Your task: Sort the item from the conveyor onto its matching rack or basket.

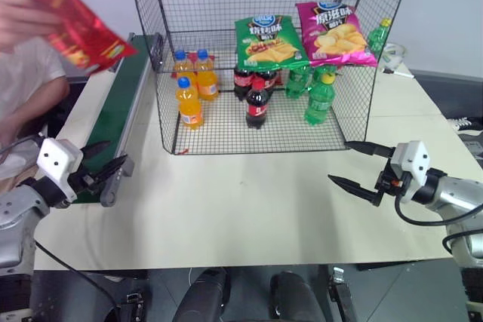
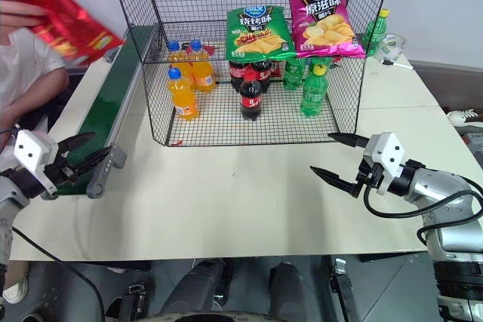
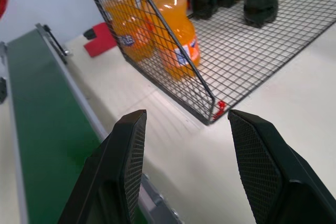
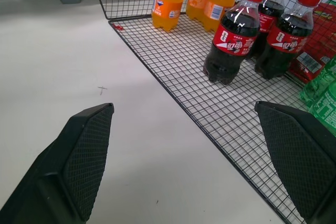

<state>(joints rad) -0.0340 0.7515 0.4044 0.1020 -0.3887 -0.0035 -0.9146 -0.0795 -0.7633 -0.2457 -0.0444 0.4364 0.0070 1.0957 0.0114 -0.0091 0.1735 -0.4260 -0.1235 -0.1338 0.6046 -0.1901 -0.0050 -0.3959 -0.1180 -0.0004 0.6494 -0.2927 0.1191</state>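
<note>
Cream table [image 1: 249,201] under wire-mesh rack [image 1: 264,58], conveyor [image 1: 113,122] along its left.

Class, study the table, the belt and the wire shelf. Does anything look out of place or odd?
Yes: the red chip bag is not on the green belt. A person's hand holds it tilted in the air above the belt's far end. Inside the wire shelf, bottles stand upright and two chip bags sit neatly. Nothing looks spilled.

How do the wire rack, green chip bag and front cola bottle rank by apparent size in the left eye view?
1. Wire rack
2. Green chip bag
3. Front cola bottle
</note>
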